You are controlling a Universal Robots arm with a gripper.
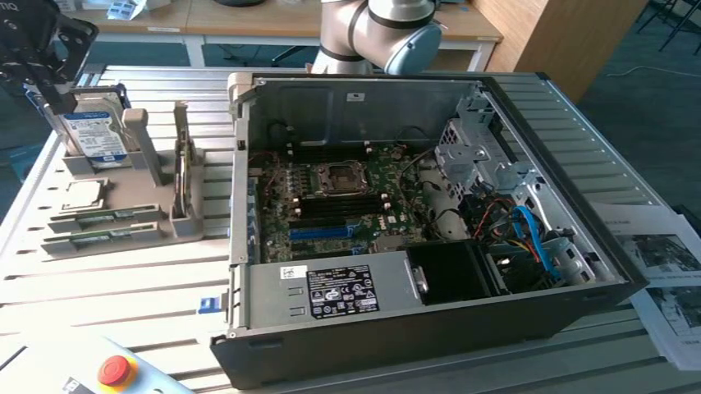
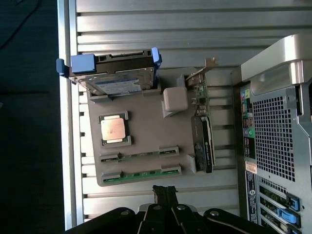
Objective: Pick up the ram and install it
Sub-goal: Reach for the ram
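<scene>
The claw (image 2: 165, 191) is being held pressed together and empty near the ram (image 2: 141, 174), which is being carried in a gray holder (image 2: 146, 129).

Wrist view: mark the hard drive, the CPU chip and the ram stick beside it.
hard drive (image 2: 119, 87): wrist view, its label.
CPU chip (image 2: 115, 128): wrist view, lid centre.
ram stick (image 2: 141, 157): wrist view, green edge's middle.

Slatted table (image 1: 143, 279), tray (image 1: 130, 235), computer case (image 1: 438, 332), perhaps papers (image 1: 662, 254)
</scene>
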